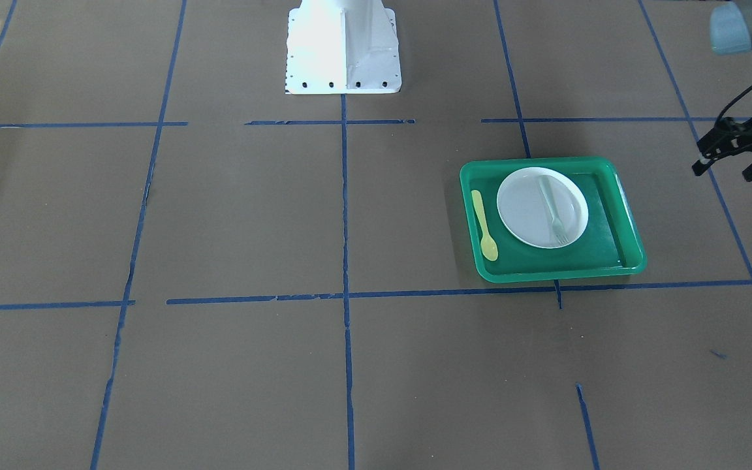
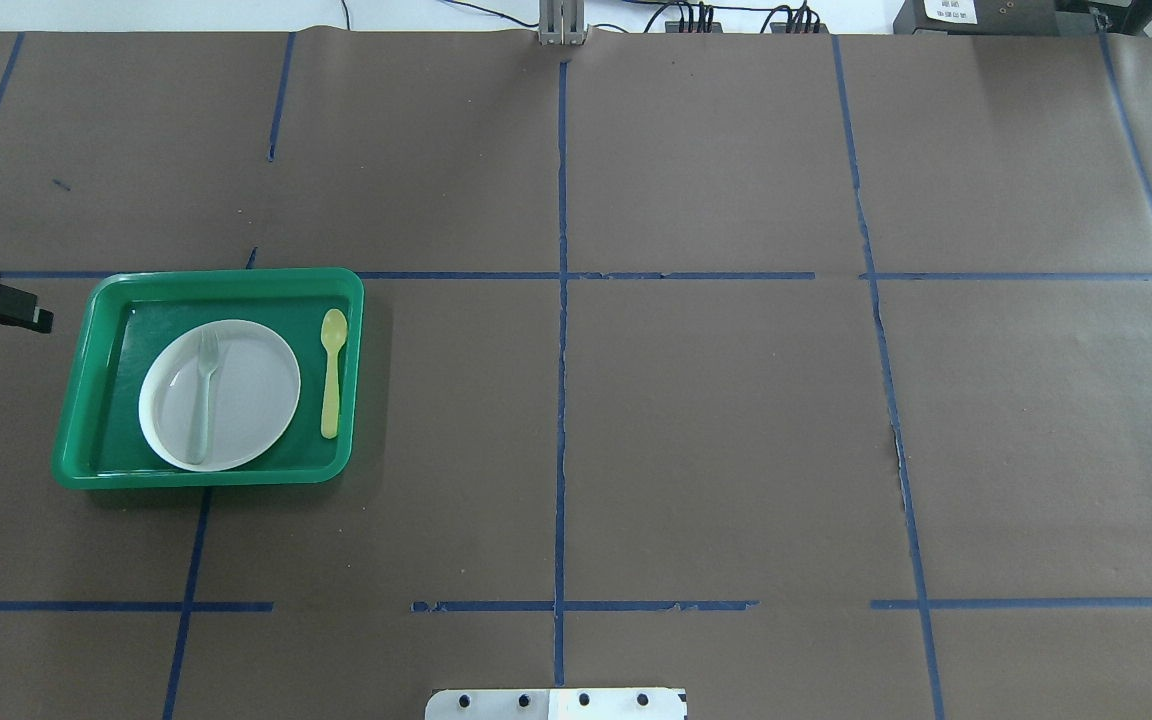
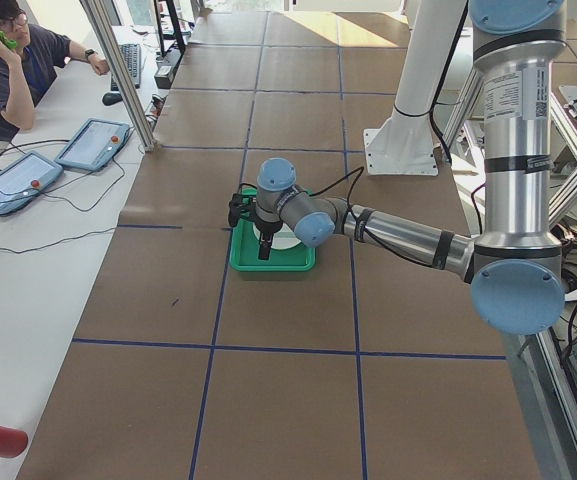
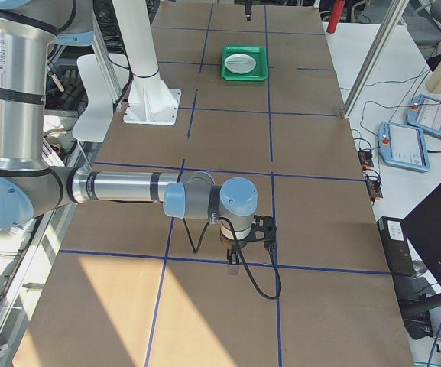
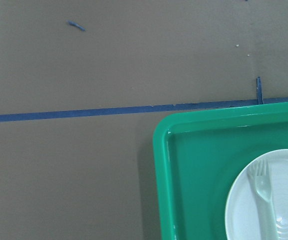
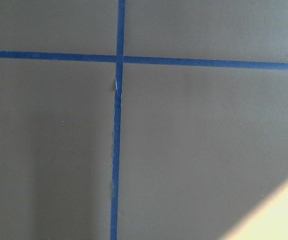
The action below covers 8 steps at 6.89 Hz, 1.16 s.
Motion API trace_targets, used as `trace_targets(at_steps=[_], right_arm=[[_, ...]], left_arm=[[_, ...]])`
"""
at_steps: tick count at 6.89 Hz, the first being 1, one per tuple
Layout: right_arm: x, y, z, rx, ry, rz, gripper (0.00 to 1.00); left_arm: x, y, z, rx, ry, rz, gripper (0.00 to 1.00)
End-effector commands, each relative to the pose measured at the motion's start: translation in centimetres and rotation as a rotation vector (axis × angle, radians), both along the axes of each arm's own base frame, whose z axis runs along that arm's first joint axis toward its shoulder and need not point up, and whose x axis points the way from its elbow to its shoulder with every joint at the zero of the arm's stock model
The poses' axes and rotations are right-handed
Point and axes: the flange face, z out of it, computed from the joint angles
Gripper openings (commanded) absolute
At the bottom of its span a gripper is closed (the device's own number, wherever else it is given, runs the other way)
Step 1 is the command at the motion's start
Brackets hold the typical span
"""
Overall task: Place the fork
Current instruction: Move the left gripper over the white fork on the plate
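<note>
The pale translucent fork [image 1: 552,212] lies lengthwise on the white plate [image 1: 519,209], which sits in the green tray [image 1: 546,274]. They also show in the overhead view, fork [image 2: 203,395], plate [image 2: 256,390] and tray [image 2: 206,478], and the fork [image 5: 263,195] is in the left wrist view's lower right corner. My left gripper [image 1: 723,171] hangs beside the tray, outside its outer end, raised, open and empty. My right gripper [image 4: 239,256] shows only in the exterior right view, far from the tray; it is open.
A yellow plastic spoon [image 1: 484,225] lies in the tray beside the plate, on the side toward the table's middle. The white robot base [image 1: 343,46] stands at the table's edge. Blue tape lines cross the brown table cover.
</note>
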Motion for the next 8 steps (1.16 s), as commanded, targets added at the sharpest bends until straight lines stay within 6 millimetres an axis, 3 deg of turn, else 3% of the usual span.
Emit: trace_targets(at_steps=[1,2,4,6,8], right_arm=[[0.0,0.0,0.0,0.001,0.0,0.0,1.0],[0.0,0.0,0.0,0.001,0.0,0.0,1.0],[0.0,0.0,0.0,-0.001,0.0,0.0,1.0],[0.0,0.0,0.0,-0.001,0.0,0.0,1.0],[0.0,0.0,0.0,0.001,0.0,0.0,1.0]], left_arm=[[9.1,0.8,-2.1,-0.08,0.02,-0.06,1.0],[11.9,1.0,-3.1,-0.1,0.026,-0.086,1.0],[14.4,1.4,-2.5,-0.1,-0.004,-0.115,1.0],[15.5,2.1,-1.8,-0.103,-0.018,-0.096,0.88],[16.6,2.7,-0.6,-0.123,-0.036,-0.081,0.85]])
